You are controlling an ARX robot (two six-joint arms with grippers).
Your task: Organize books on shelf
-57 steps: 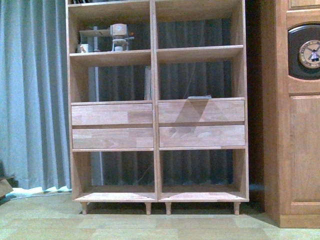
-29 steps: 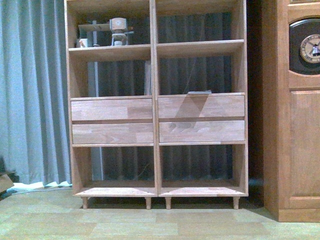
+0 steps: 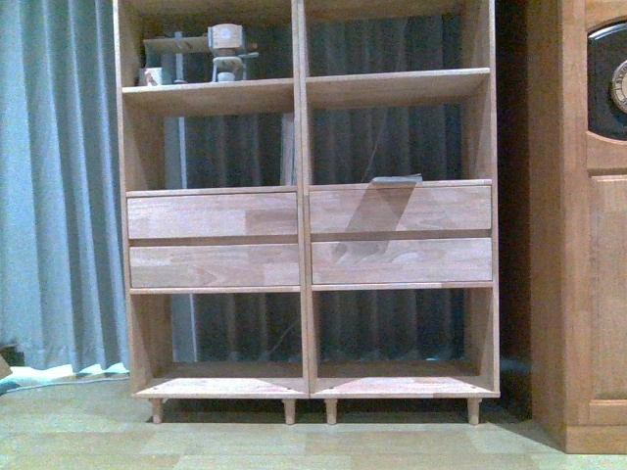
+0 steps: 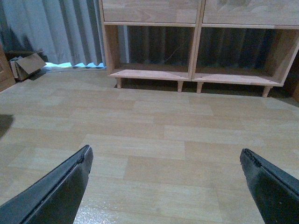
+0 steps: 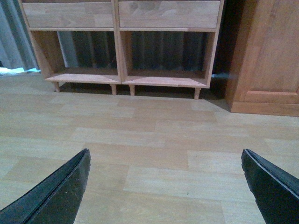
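The light-wood shelf [image 3: 304,235] stands ahead of me with two columns of open compartments, four drawer fronts and short legs. A grey-teal book [image 3: 396,179] lies flat above the right drawers, its edge facing me. A pale thin book [image 3: 290,152] stands upright in the left middle compartment against the centre divider. My left gripper [image 4: 164,150] and right gripper [image 5: 165,151] are both open and empty, low over the wooden floor, well short of the shelf. The shelf's lowest compartments show in the left wrist view [image 4: 194,70] and the right wrist view [image 5: 119,70].
A darker reddish cabinet with a clock face [image 3: 593,245] stands right of the shelf. A grey-blue curtain [image 3: 54,196] hangs at left and behind. Small wooden objects [image 3: 227,49] sit on the upper left shelf. A cardboard box [image 4: 28,65] lies by the curtain.
The shelf looks larger and sits lower in the front view, and the clock cabinet has slid towards the right edge. The books have not moved.
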